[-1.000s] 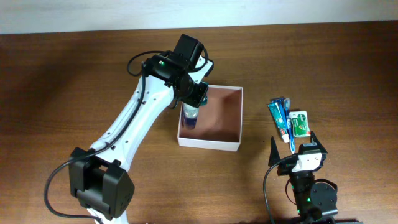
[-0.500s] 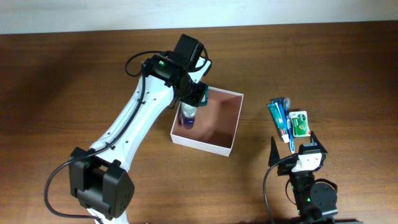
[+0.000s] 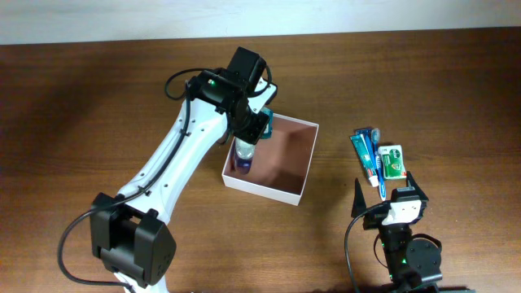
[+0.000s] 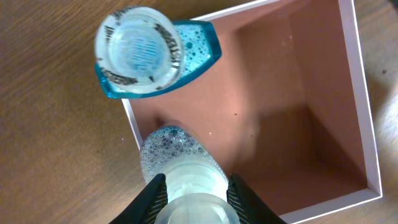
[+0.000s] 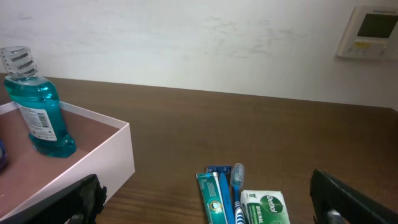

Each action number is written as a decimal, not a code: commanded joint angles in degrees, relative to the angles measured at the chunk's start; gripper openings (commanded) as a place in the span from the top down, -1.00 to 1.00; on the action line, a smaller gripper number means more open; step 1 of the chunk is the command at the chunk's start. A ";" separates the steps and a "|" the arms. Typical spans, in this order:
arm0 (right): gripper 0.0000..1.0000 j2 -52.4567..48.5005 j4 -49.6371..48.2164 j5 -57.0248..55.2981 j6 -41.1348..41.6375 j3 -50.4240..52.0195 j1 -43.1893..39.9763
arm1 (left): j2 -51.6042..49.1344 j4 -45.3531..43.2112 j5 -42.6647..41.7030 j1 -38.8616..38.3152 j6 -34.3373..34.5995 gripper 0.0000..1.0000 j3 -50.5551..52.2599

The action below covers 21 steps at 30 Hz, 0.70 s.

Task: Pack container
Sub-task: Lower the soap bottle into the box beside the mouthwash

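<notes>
The container (image 3: 262, 190), a shallow white-walled box with a reddish-brown inside, lies skewed at mid-table. A teal bottle (image 3: 264, 122) stands upright in its far left corner, also seen in the left wrist view (image 4: 149, 53) and the right wrist view (image 5: 37, 106). My left gripper (image 3: 247, 134) is shut on a clear bottle (image 4: 183, 165) with foamy bluish liquid. The bottle's lower end is down at the box's left wall (image 4: 134, 127). My right gripper (image 3: 384, 194) stands open at the front right, nothing between its fingers (image 5: 348, 199).
A toothpaste tube (image 5: 211, 196), a blue toothbrush (image 5: 235, 186) and a green Dettol soap pack (image 5: 267, 208) lie side by side right of the box, just beyond my right gripper. Bare wooden tabletop surrounds the box.
The container has turned and its near left corner has slid left on the table. My left gripper, still holding the clear bottle, shifted slightly. The right arm has not moved.
</notes>
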<state>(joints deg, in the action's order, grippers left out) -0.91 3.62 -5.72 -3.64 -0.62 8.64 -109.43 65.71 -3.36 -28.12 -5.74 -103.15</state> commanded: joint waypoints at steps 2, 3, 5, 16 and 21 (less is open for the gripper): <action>-0.97 0.48 0.46 -0.26 -0.22 0.31 -0.46 | 0.35 0.11 -5.09 0.04 -10.99 0.60 -1.88; -0.97 0.48 0.46 -0.26 -0.22 0.31 -0.46 | 0.35 0.09 -5.88 0.04 -12.28 0.60 -1.88; -0.97 0.48 0.46 -0.26 -0.22 0.31 -0.46 | 0.35 0.07 -6.95 0.04 -14.69 0.60 -1.88; -0.97 0.48 0.46 -0.26 -0.22 0.31 -0.46 | 0.24 -0.28 -8.07 0.04 -19.69 0.59 -1.88; -0.97 0.48 0.46 -0.26 -0.22 0.31 -0.46 | -0.92 -1.46 -8.04 0.04 -19.69 0.60 -1.88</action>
<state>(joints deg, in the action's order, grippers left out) -0.91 3.62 -5.72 -3.64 -0.62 8.64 -109.47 65.21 -9.91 -28.12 -23.83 -103.15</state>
